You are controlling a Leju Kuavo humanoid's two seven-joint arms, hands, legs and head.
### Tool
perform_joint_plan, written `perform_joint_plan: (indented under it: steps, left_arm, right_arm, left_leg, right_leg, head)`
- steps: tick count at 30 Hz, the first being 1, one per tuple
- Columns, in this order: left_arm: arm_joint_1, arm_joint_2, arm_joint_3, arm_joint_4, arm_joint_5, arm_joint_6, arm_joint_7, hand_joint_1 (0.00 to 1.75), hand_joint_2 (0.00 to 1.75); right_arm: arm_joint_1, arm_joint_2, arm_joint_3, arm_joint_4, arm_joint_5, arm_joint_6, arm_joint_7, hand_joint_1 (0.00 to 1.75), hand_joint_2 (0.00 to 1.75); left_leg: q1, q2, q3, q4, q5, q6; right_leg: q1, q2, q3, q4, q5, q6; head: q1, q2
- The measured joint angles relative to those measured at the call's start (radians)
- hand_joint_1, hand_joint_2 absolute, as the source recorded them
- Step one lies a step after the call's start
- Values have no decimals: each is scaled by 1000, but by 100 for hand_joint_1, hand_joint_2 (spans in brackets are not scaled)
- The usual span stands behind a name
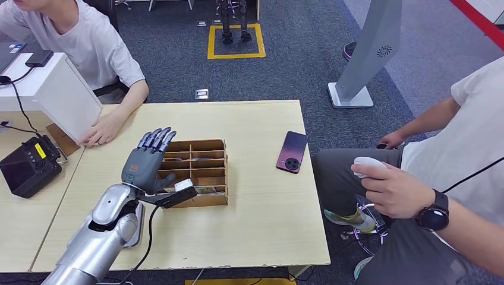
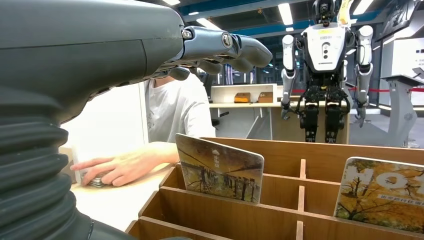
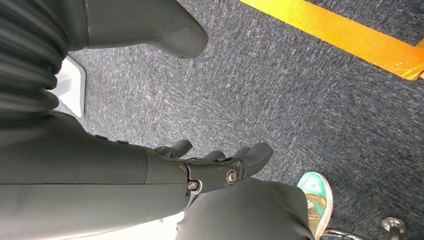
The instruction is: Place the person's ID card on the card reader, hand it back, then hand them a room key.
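Note:
My left hand (image 1: 145, 163) hovers with its fingers stretched out and apart over the left end of a wooden divided box (image 1: 205, 196), holding nothing. In the left wrist view the fingers (image 2: 220, 47) reach out above the box (image 2: 235, 212), where room key cards with tree pictures (image 2: 220, 170) (image 2: 382, 195) stand upright in compartments. A person's hand (image 1: 101, 130) lies flat on the table's far left corner; it (image 2: 120, 170) covers something small and grey that I cannot identify. A black card reader (image 1: 27, 166) sits on the neighbouring table at the left. My right hand (image 3: 220, 165) hangs over the floor, empty.
A dark red phone (image 1: 292, 152) lies on the table (image 1: 255, 225) at the right. A white box (image 1: 56, 89) stands at the far left beside the seated person. A second person sits close at the right, holding a white device (image 1: 369, 166).

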Motion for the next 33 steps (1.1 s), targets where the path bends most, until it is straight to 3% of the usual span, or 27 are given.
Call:
perform_joint_plan:
  steps: [33]
  left_arm:
    - [-2, -1, 19, 21, 15, -8, -6, 0, 175]
  right_arm:
    - [-1, 0, 10, 0, 0, 0, 1, 0, 175]
  left_leg:
    - [0, 0, 0, 0, 0, 0]
  right_leg:
    - [0, 0, 0, 0, 0, 0]
  head:
    - [0, 0]
